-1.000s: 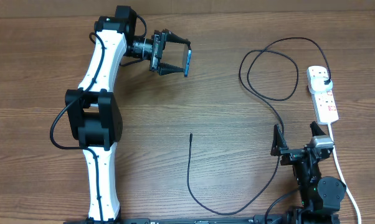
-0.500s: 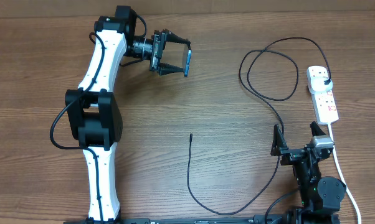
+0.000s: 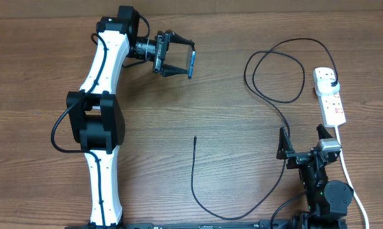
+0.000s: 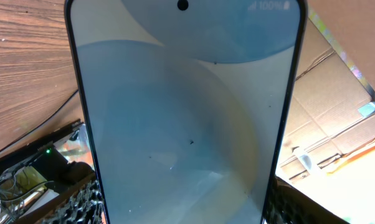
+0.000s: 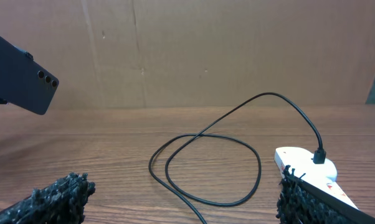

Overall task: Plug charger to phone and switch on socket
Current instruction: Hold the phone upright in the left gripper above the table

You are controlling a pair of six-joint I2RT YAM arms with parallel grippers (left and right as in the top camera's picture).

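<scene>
The left gripper (image 3: 186, 60) is pinching the phone (image 3: 193, 62) by its long edges and holding it up off the wooden table (image 3: 39, 63), at the far side. In the left wrist view the phone's pale blue screen (image 4: 187, 124) fills about half the view. In the right wrist view I can see its dark back, up in the air.

The right gripper (image 3: 300, 129) is held up off the table at the near right with its two fingers spread wide and nothing between them.

The charger cable (image 3: 193, 172) lies loose on the table. Its thin tip (image 3: 194, 137) points up the middle of the table, well apart from both grippers and from the phone. The cable curves round near the front edge, passes close by the right gripper, makes a big loop (image 5: 206, 162), and ends in a small black plug (image 3: 331, 79) already stuck in the white power strip (image 3: 332, 102) on the right.

I think the phone-holding part is done and the plugging-in part comes next. The right gripper would need to reach over to the thin tip, pinch it close to the end, and line it up with the little hole in the phone's short edge. The switch comes after that. I cannot tell if it is on or off.
</scene>
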